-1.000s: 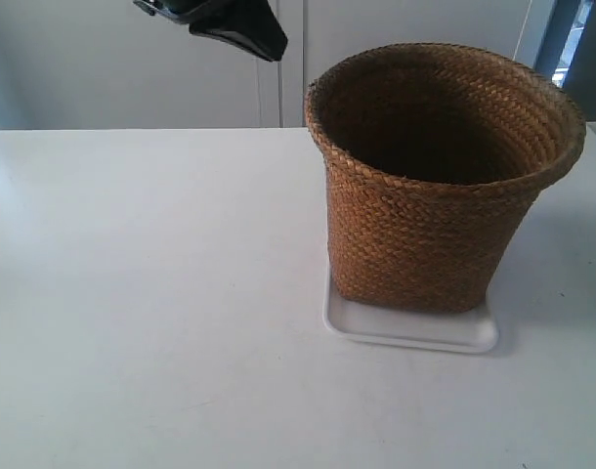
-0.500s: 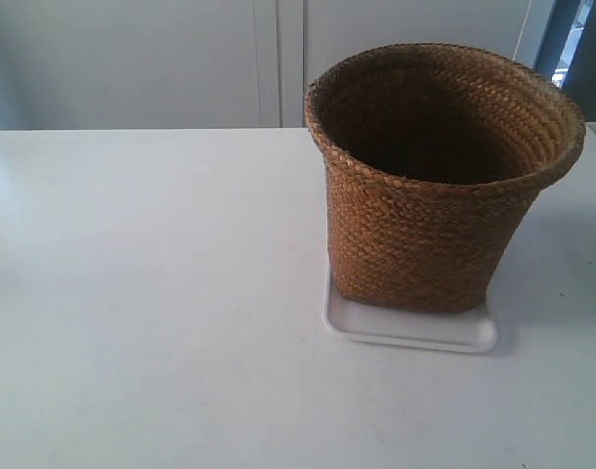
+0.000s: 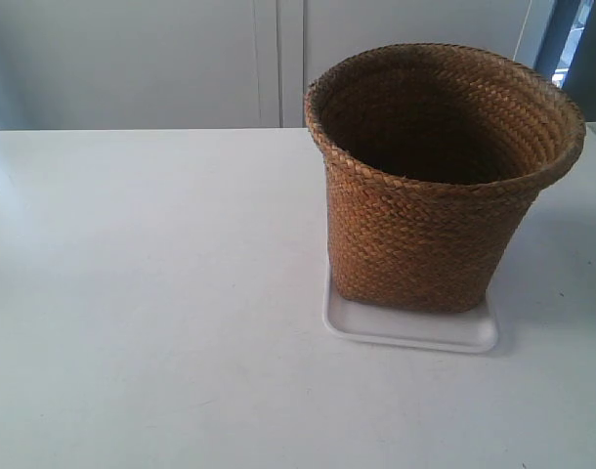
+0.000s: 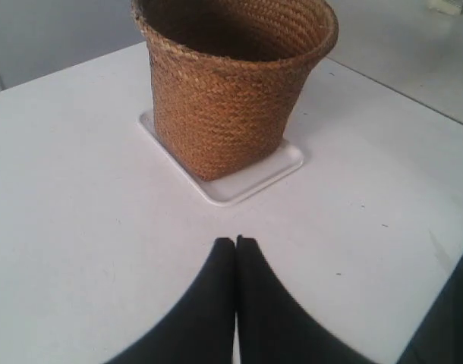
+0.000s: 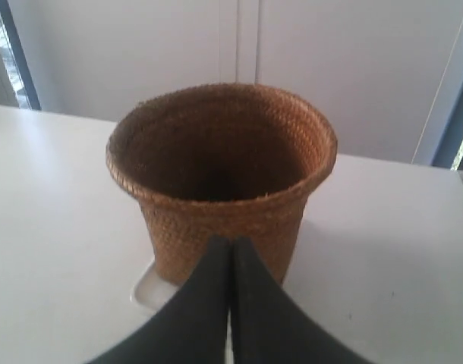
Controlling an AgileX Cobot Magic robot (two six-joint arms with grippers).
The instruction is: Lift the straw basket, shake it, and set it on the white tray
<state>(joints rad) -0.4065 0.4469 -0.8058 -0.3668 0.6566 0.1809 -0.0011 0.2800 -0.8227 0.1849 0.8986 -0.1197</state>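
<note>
The straw basket (image 3: 435, 176) stands upright on the white tray (image 3: 410, 329) at the right of the exterior view, and its base covers most of the tray. No arm shows in the exterior view. In the left wrist view my left gripper (image 4: 235, 241) is shut and empty, above the table a short way from the basket (image 4: 231, 83) and tray (image 4: 243, 180). My right gripper (image 5: 231, 241) is shut with nothing in it. It is seen against the basket's side (image 5: 216, 205), not touching it as far as I can tell; a corner of the tray (image 5: 144, 292) shows beside it.
The white table (image 3: 151, 293) stretches wide to the exterior view's left of the basket. A pale wall with cabinet doors (image 3: 269, 59) runs behind the table. A table edge (image 4: 444, 265) shows in the left wrist view.
A dark gripper that hung at the exterior view's top left a second ago has gone out of that view. Basket and tray have not moved.
</note>
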